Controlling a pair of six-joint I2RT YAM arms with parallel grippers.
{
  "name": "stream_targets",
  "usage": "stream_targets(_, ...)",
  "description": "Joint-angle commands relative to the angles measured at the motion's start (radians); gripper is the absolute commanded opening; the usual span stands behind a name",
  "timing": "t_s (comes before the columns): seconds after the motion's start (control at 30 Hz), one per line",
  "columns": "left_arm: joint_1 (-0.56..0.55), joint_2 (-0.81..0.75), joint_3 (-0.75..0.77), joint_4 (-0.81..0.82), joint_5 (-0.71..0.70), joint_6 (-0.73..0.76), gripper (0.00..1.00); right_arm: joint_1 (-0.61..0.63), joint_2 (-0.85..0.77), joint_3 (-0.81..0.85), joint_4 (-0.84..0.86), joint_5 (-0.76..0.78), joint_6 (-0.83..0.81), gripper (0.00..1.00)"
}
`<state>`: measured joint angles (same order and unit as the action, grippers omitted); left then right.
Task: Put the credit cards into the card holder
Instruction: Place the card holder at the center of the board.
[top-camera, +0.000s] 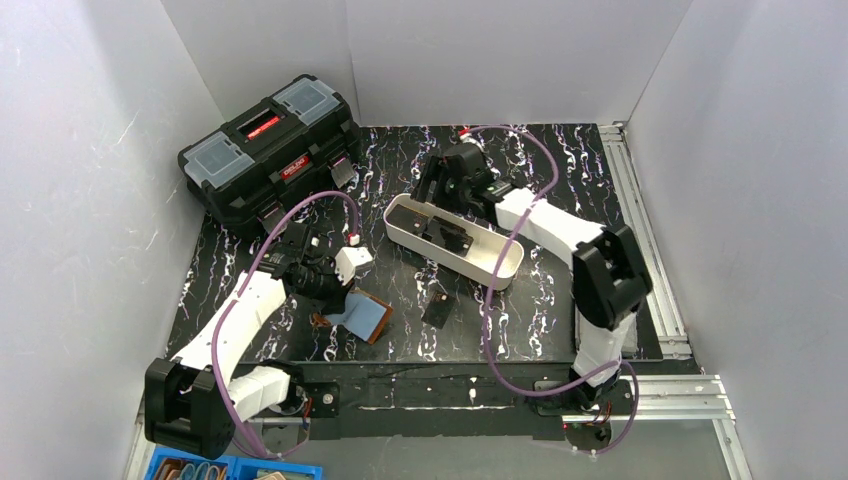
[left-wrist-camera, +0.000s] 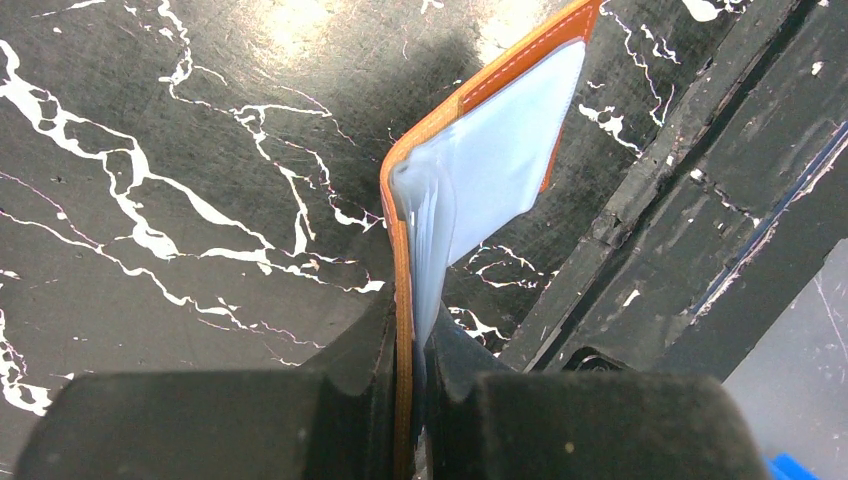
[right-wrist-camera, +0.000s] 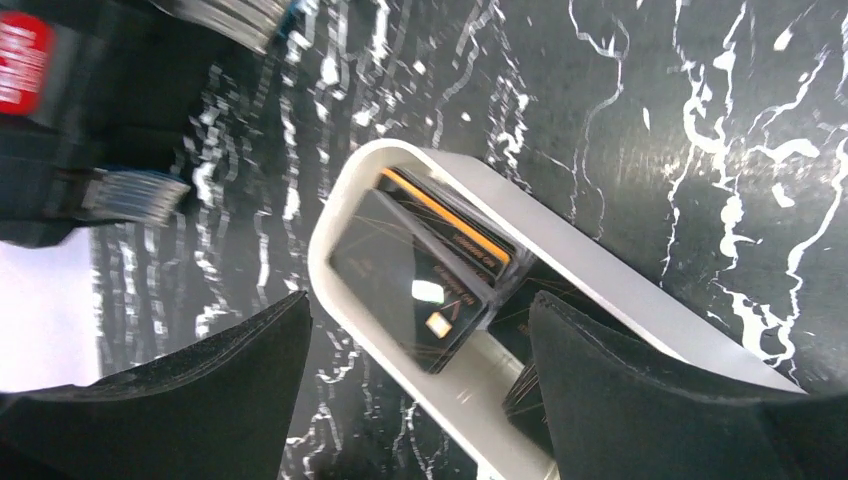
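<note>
Large black plastic toolbox (top-camera: 270, 155): beyond and left of the right gripper (top-camera: 435, 195), apart from it. Long white oblong tray (top-camera: 500, 262): beneath that gripper's spread fingers (right-wrist-camera: 620, 400). It holds overlapping dark grey credit cards (right-wrist-camera: 415, 280); only the right wrist view shows one card's orange stripe. Loose dark card (top-camera: 435, 308): on the marbled tabletop (top-camera: 560, 310), right of the left gripper (left-wrist-camera: 408, 370). Brown leather card holder (left-wrist-camera: 490, 150): pinched at its edge by the left gripper, blue-grey sleeves fanned.

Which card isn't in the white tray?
The lone dark card lying on the table, between the brown wallet and the white tray; the other cards sit inside the tray.
</note>
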<state>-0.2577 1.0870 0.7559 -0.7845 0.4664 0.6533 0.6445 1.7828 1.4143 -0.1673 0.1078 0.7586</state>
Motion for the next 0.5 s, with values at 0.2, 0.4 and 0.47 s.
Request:
stream_targets(0.2,-0.003,-0.004,-0.002,-0.004,0.042,-0.015,0.00,0.023,0.184,0.159,-0.170,-0.012,-0.041,0.87)
stream_targets(0.4,-0.004,0.026,-0.079,0.066,0.057,-0.046,0.00,0.036,0.196,0.159,-0.140,-0.012,-0.032,0.86)
stream_targets(0.47,-0.017,0.066,-0.069,0.064,0.044,-0.051,0.00,0.043,0.206,0.169,-0.146,-0.007,-0.039,0.85)
